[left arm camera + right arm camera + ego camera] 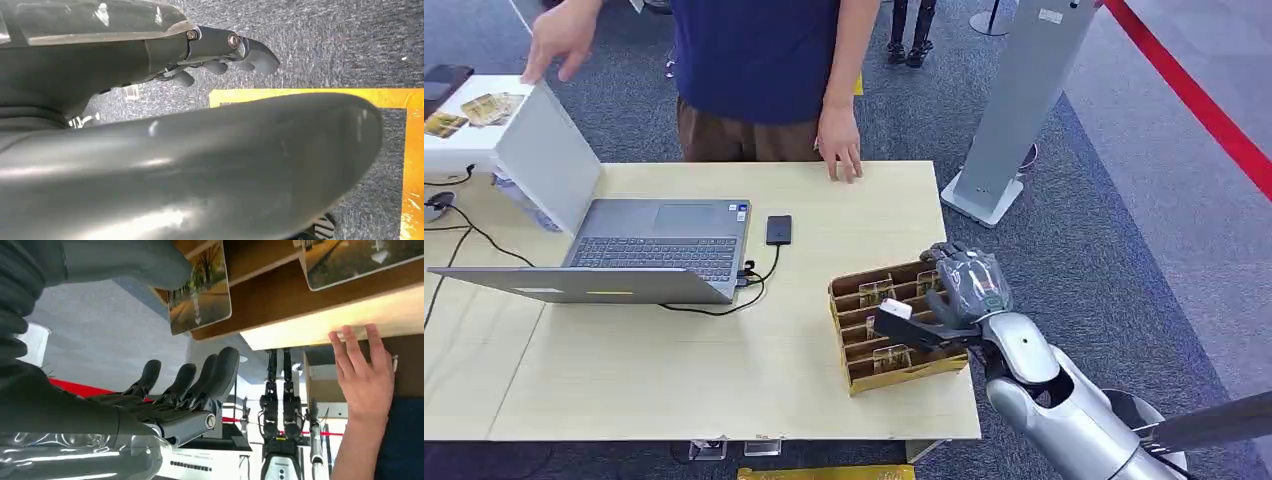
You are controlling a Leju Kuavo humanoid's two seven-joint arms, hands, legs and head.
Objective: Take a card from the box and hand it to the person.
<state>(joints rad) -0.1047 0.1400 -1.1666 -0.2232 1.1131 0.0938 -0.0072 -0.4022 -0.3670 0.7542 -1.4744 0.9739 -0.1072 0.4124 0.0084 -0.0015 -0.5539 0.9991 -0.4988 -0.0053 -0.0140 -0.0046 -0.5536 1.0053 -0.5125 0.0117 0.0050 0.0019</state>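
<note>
My right hand [959,290] hangs over the far right corner of the cardboard box [896,325], a shallow brown tray cut into narrow slots by thin ribs. My dark fingers [190,387] are stretched out side by side, a little apart, and my thick grey thumb [125,262] sits across from them with a clear gap between. Nothing is in my grip; the hand is spread and empty. A small white-tipped part [894,310] of the hand juts out over the middle slots.

The cards [876,292] stand on edge in the slots right under and beside my palm, glossy rectangles with rounded corners. In the right wrist view the nearest card [200,290] bears a printed picture of a tree-lined path and lies just beyond my thumb, not touching it; a second card [360,260] sits further along.

The box rests on a pale wood-grain table [674,360]. Beyond my hand, a person's hand [839,150] lies flat on the table's far edge. To the left lie a small dark device [778,230] and an open grey laptop [624,250].

My left hand [225,50] hangs by my side over speckled grey carpet [325,40], its dark fingers open and holding nothing.
</note>
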